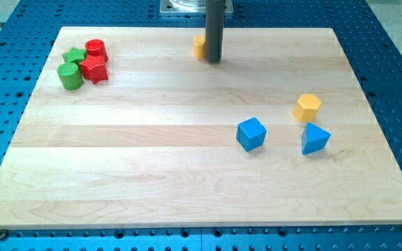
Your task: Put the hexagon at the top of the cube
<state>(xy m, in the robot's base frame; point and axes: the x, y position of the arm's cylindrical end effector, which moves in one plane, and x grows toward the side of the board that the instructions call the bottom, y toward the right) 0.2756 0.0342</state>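
Observation:
A yellow hexagon [308, 107] lies at the view's right, above and to the right of a blue cube [250, 133] near the middle right. My tip [213, 60] is at the view's top centre, far from both. It stands right beside a small yellow cylinder [199, 47], which it partly hides.
A blue triangular block [315, 139] lies just below the hexagon, to the right of the cube. At the top left sits a cluster: a red cylinder [96, 49], a red star [95, 69], a green star [73, 56], and a green cylinder [69, 75].

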